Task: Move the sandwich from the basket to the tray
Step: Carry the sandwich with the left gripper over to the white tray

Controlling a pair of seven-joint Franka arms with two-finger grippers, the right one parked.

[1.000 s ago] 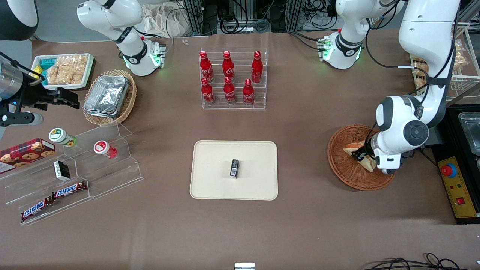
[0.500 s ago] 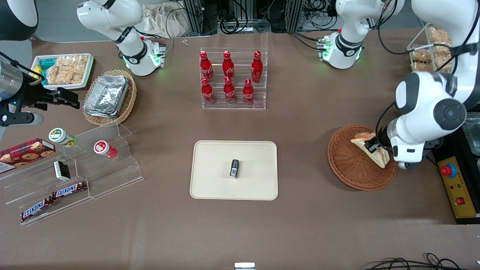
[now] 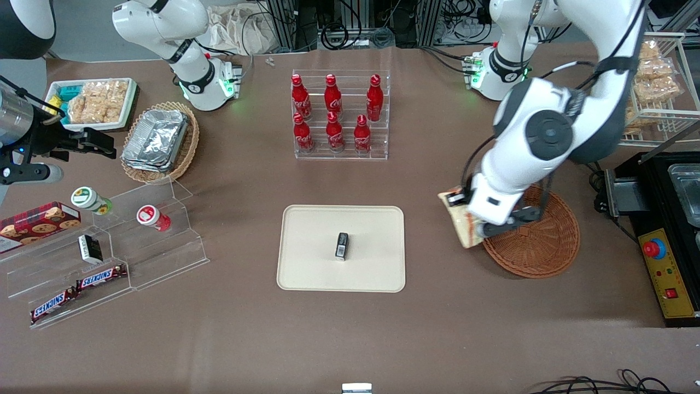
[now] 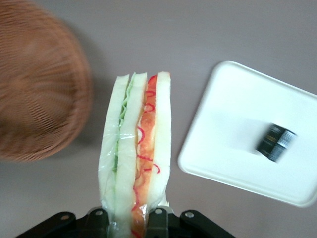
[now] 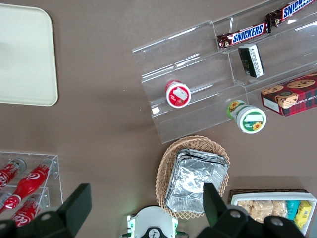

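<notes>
My left gripper (image 3: 465, 216) is shut on the sandwich (image 3: 464, 225), a wrapped wedge of white bread with red and green filling. It holds the sandwich in the air between the reddish-brown wicker basket (image 3: 541, 243) and the cream tray (image 3: 311, 268), just off the basket's rim. In the left wrist view the fingers (image 4: 157, 220) pinch the sandwich (image 4: 138, 148) at its base, with the basket (image 4: 34, 84) and the tray (image 4: 233, 124) to either side. A small dark packet (image 3: 342, 245) lies in the middle of the tray; it also shows in the left wrist view (image 4: 276, 143).
A clear rack of red bottles (image 3: 333, 117) stands farther from the front camera than the tray. A tan basket of foil containers (image 3: 158, 141), a clear stepped shelf (image 3: 109, 246) with snacks and a box of bagged snacks (image 3: 93, 101) lie toward the parked arm's end. A black control box (image 3: 664, 273) sits beside the reddish-brown basket.
The gripper has lifted the sandwich out of the basket and carried it over the rim toward the tray. The basket now shows empty.
</notes>
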